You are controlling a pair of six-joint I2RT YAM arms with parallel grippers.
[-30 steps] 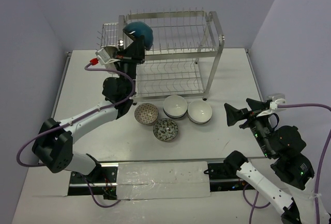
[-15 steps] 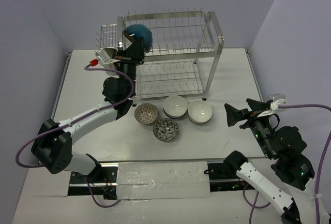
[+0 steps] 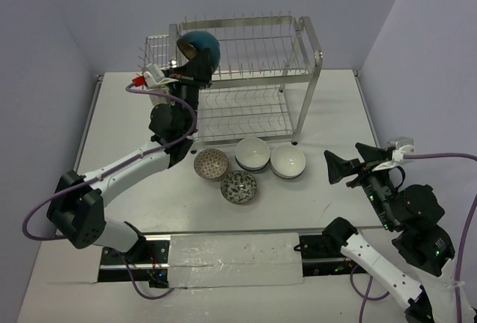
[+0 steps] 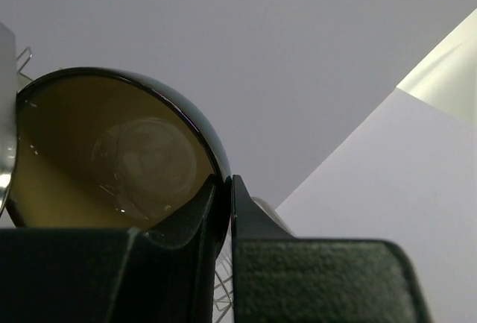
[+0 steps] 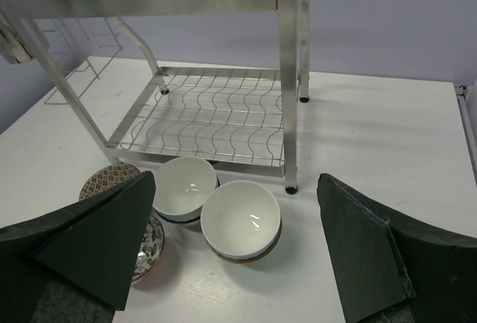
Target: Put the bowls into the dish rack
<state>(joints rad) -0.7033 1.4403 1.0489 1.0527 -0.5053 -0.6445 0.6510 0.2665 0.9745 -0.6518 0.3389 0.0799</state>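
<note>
Lilac-walled tabletop (image 3: 328,107): left claw (image 3: 195,60) clamps the teal bowl (image 3: 201,42) at the top tier of the dish rack (image 3: 253,75); right claw (image 3: 349,161) gapes.

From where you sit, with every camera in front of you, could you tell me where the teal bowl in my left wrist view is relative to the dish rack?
Observer: The teal bowl stands on edge at the left end of the dish rack, on its upper tier, beside the side basket.
Operator: Thank you. How many bowls are not loaded yet?
Observer: Four, grouped on the table in front of the rack: a white bowl, a second white bowl, a brown patterned bowl and a dark patterned bowl.
Operator: And what is the other arm doing?
Observer: The right arm hovers to the right of those four, its jaws wide open and empty.
</note>
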